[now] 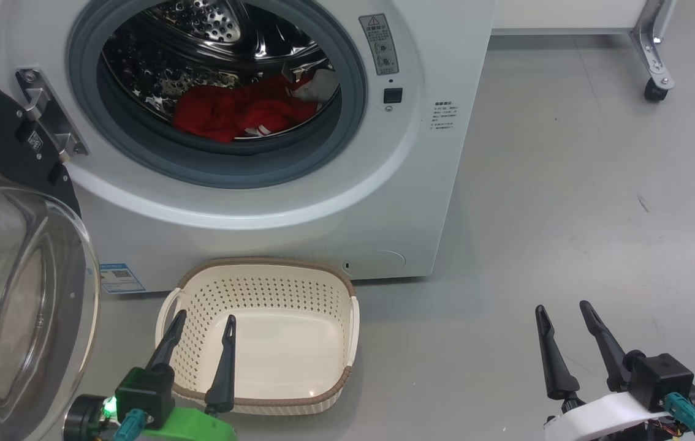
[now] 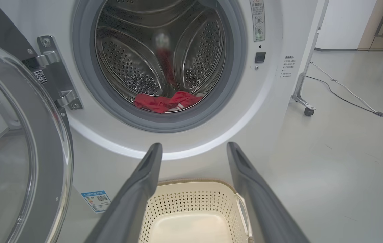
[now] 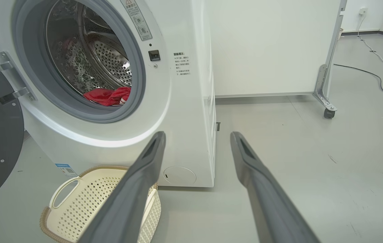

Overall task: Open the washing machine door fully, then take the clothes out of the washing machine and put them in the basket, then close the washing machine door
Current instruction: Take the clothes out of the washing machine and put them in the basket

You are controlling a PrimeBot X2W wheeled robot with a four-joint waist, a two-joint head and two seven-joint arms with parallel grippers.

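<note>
**Both grippers spread wide and empty before the open washer**

Left gripper (image 1: 205, 316) hangs low with its two dark fingers parted wide and nothing between them; in the head view they show against the left half of the basket (image 1: 262, 269). The right gripper (image 1: 562, 306) is just as wide apart and equally empty, well off to the right above bare floor (image 1: 568, 184).

The clothes (image 1: 234, 113) are a crumpled heap of bright red fabric with a bit of white striped trim showing at the front. They lie at the bottom of the steel perforated drum (image 1: 200, 37), just behind the grey rubber seal (image 1: 347, 122), with a paler piece of cloth at the right end. How many garments make up the heap cannot be told.

The washing machine (image 1: 298, 202) is white and front-loading, with a small blue label (image 1: 121, 278) low on its front. The washing machine door (image 1: 16, 275) is swung out to the left on its metal hinge (image 1: 47, 113) – a black rim around a bulging clear glass bowl.

By count: one machine, one door, one basket, one heap of clothes, two grippers.

The basket – cream, perforated, brown-rimmed, with loop handles – sits on the floor touching or just beside the machine's foot, and nothing lies inside it. The floor is smooth pale grey with a few scuffs. To the right stands a white panel (image 3: 265, 47) on a metal bracket with a caster wheel (image 1: 654, 92), and a cable (image 3: 374, 76) trails across the floor beyond it.
</note>
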